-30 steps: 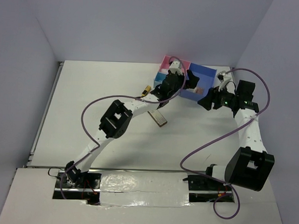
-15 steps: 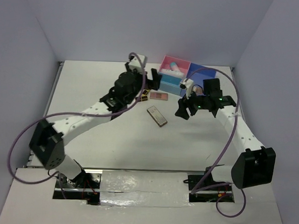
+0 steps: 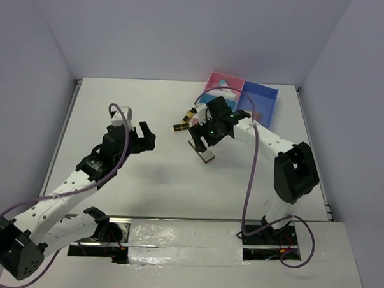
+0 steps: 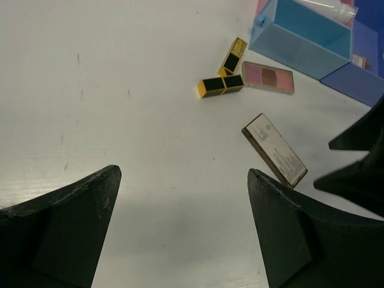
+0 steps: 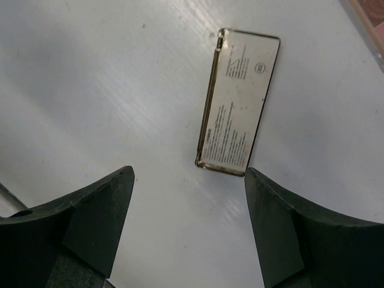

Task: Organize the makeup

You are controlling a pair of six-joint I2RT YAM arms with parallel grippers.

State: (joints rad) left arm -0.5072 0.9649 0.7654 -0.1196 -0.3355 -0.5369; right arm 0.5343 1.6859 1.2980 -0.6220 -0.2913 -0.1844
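Where table [image 4: 120, 120] shows, two lipsticks [image 4: 231, 57], two palettes [image 4: 274, 150]

Pink-and-blue compartment box [image 3: 264, 96] at far edge, white table [image 3: 145, 186], pale purple walls [image 3: 184, 29]

Box [image 4: 300, 51] ahead-right of left gripper [image 4: 183, 174]: cut by frame edges; tube [image 4: 336, 9] in it cut too. Pink palette [image 5: 369, 18] ahead-right of right gripper [image 5: 189, 173]: corner only. Face-down palette [image 5: 240, 126] print unreadable.

The table [image 4: 120, 120] was smooth, with a dull sheen and a few small scuffs. The flat case [image 5: 240, 102] had a shiny gold-coloured rim and a pale printed label. The lipsticks [image 4: 219, 86] looked glossy black and gold, the blue box [image 4: 300, 42] smooth plastic
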